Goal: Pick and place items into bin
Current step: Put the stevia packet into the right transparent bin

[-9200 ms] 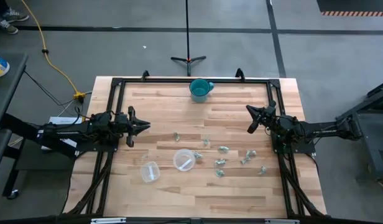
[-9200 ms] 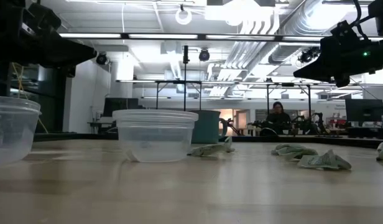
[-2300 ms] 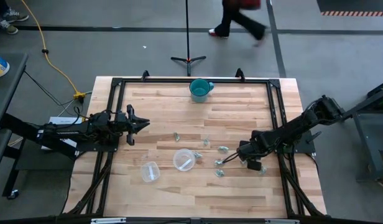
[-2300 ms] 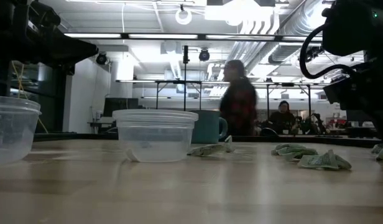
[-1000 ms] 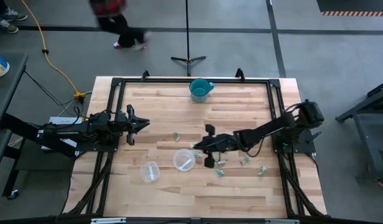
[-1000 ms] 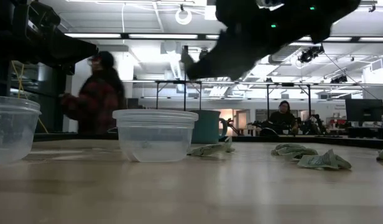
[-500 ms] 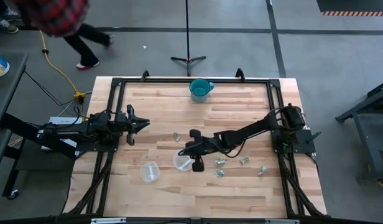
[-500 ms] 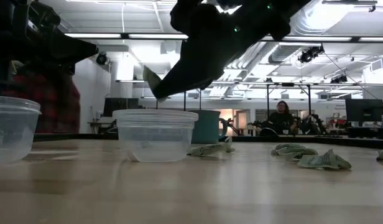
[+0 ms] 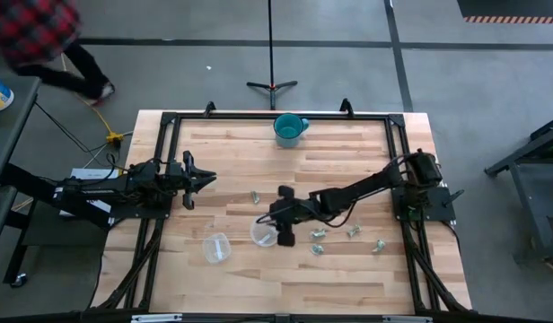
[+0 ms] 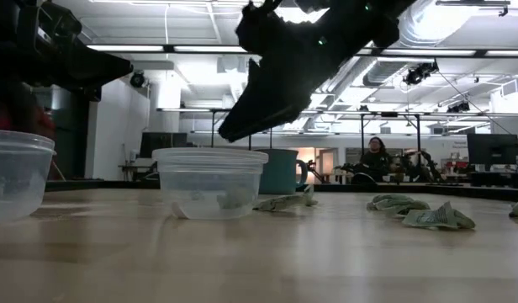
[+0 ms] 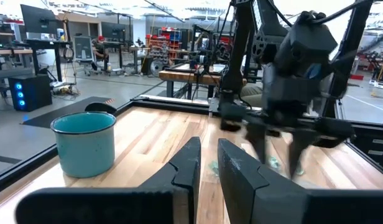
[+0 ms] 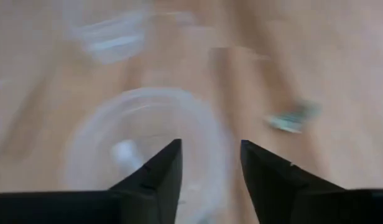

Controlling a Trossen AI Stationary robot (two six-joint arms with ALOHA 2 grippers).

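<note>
Items [image 9: 323, 235], small pale shiny wrapped pieces, lie scattered on the wooden surface [image 9: 232, 278] right of centre in the high view, with one more [image 10: 228, 201] resting inside the clear round bin [image 9: 263, 233] near the frame's middle. The right end effector [image 9: 280, 228] hangs directly over that bin, its arm stretched in from the right edge; the right wrist view shows its two dark fingers [image 12: 159, 177] spread apart and empty above the bin's rim. A second clear tub [image 9: 216, 247] stands lower left of the first. A teal mug [image 9: 289, 128] sits at the surface's upper edge. At centre left, the left end effector [image 9: 210, 179] waits above the surface's edge, fingers nearly together with a narrow gap between them. A person in a red plaid shirt [image 9: 39, 36] walks at the frame's upper left.
</note>
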